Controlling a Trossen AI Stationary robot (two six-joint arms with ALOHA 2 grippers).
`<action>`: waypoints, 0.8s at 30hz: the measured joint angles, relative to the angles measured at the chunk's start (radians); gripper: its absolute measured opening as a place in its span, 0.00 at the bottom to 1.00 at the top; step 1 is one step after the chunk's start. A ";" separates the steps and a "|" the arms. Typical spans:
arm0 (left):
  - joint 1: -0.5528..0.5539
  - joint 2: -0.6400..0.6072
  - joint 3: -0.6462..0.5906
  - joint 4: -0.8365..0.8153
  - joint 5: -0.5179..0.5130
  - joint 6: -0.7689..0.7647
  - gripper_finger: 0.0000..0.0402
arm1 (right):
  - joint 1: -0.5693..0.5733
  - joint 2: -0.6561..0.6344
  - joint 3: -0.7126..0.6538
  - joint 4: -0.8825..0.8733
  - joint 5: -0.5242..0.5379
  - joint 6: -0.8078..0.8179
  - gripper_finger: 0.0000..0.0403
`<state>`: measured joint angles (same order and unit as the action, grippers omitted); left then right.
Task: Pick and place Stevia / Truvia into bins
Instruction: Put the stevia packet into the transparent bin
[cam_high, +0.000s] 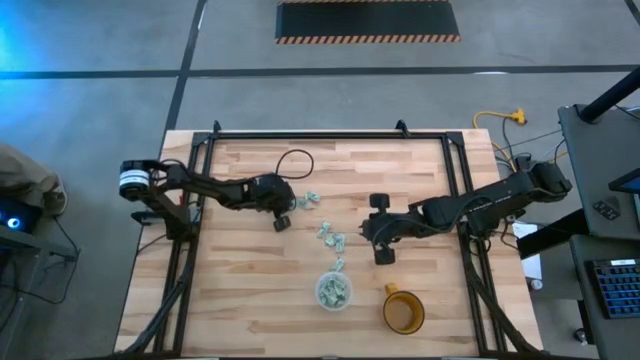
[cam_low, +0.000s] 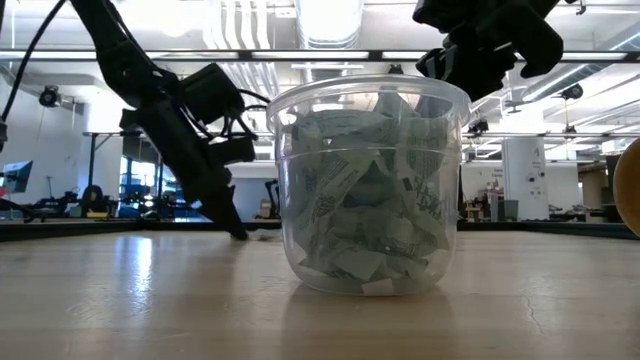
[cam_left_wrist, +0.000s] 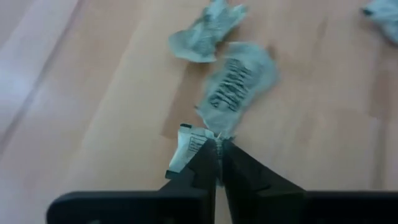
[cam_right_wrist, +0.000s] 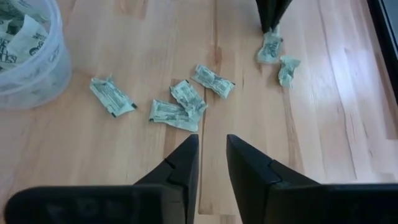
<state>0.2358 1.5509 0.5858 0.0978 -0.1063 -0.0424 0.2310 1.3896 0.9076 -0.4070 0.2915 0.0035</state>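
Note:
Pale green and white sachets lie loose on the wooden table (cam_high: 240, 300): two by my left gripper (cam_high: 307, 200) and several at mid-table (cam_high: 331, 236) (cam_right_wrist: 180, 106). The clear cup (cam_high: 334, 291) (cam_low: 370, 185) stands upright toward the near edge, filled with sachets. My left gripper (cam_left_wrist: 219, 144) (cam_high: 283, 217) is down at the table, shut on a sachet (cam_left_wrist: 239, 87). My right gripper (cam_right_wrist: 212, 155) (cam_high: 370, 230) hovers nearly shut above bare table, to the right of the mid-table sachets and far from the cup. My left gripper pinches one end of a crumpled sachet (cam_left_wrist: 219, 129) between its two fingertips, coming from above and slanting down. Another sachet lies on the table ahead of the fingers. The pinched sachet (cam_left_wrist: 185, 149) sticks out beside one finger (cam_left_wrist: 202, 163).
An amber mug (cam_high: 403, 310) stands right of the cup near the table's near edge. A black cable loop (cam_high: 293, 160) lies at the far side behind the left gripper. A dark frame (cam_high: 330, 135) runs along the table's far and side edges.

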 joint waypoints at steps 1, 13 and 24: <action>-0.004 -0.010 -0.002 -0.003 0.007 -0.004 0.01 | 0.000 0.000 -0.001 0.002 0.000 0.000 0.17; -0.118 -0.190 -0.004 -0.063 0.135 -0.032 0.01 | -0.048 0.001 -0.077 0.096 0.000 -0.003 0.16; -0.281 -0.220 -0.004 0.199 0.347 0.081 0.01 | -0.077 0.000 -0.088 0.127 -0.001 -0.003 0.16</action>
<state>-0.0456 1.3311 0.5819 0.2965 0.2404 0.0382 0.1535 1.3895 0.8192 -0.2798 0.2909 0.0002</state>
